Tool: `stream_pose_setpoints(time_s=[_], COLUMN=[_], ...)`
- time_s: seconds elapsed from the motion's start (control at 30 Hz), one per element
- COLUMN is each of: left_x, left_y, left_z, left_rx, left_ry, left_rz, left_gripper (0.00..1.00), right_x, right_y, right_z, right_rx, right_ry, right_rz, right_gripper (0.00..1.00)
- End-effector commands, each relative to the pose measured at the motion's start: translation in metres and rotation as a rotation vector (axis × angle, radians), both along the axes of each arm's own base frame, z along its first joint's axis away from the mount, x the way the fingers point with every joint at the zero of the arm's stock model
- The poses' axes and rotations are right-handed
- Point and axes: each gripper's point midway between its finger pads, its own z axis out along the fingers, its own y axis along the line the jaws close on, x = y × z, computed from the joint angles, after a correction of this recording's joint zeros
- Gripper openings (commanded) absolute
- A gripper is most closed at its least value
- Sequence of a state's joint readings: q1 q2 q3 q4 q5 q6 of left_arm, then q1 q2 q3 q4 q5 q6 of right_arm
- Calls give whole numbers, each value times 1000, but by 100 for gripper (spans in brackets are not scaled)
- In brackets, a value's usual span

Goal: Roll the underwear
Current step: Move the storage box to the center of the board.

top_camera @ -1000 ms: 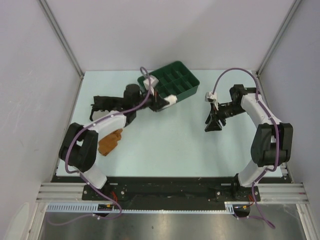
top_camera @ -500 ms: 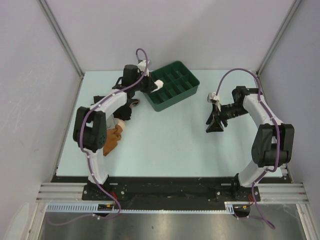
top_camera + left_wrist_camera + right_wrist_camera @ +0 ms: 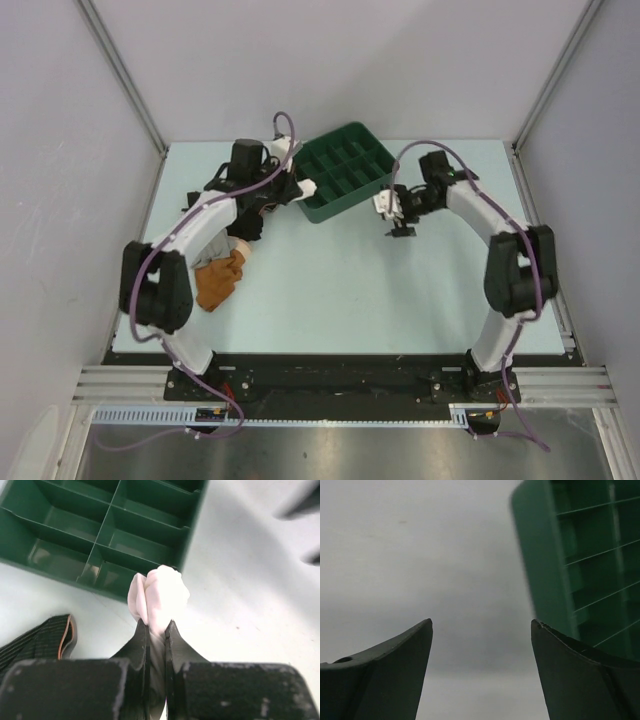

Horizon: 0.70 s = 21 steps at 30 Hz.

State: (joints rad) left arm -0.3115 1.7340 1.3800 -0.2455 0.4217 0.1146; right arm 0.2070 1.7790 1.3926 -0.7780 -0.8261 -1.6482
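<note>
- Left gripper (image 3: pixel 156 626) pinches the bunched white underwear (image 3: pixel 161 594) at the near-left edge of the green compartment tray (image 3: pixel 65 525).
- Right gripper (image 3: pixel 481 624), fingers spread wide, hovers beside the tray's near-right side.

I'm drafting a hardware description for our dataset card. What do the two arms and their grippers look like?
Both arms match: the left arm and right arm have white link shells with black joints, and a purple cable loops along each. The left gripper and right gripper have black, tapered, pointed fingers. No markings are legible.
</note>
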Motion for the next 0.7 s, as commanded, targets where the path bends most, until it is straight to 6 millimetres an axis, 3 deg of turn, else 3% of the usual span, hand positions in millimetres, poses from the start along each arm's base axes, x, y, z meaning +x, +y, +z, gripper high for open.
stream_pose_setpoints(time_s=[0.0, 0.07, 0.13, 0.17, 0.2, 0.47, 0.67], left_x=[-38, -56, -66, -74, -77, -98, -102], left_y=[12, 16, 18, 20, 21, 24, 22], left_z=[51, 54, 53, 54, 52, 47, 46], left_rx=[-21, -44, -56, -64, -66, -120, -137], left_ry=[-140, -152, -151, -151, -148, -134, -130], left_rz=[-28, -30, -34, -33, -31, -28, -41], left_gripper=[0, 0, 0, 0, 0, 1, 1], right_x=[95, 115, 127, 136, 141, 164, 167], right_y=[29, 34, 40, 47, 49, 49, 39], right_z=[21, 37, 18, 28, 10, -28, -41], right_rx=[-46, -38, -57, -57, -69, -165, -214], right_ry=[-199, -210, -181, -211, -177, -156, -137], right_rz=[-14, -24, -18, -21, -21, -63, -81], right_gripper=[82, 81, 81, 81, 80, 78, 67])
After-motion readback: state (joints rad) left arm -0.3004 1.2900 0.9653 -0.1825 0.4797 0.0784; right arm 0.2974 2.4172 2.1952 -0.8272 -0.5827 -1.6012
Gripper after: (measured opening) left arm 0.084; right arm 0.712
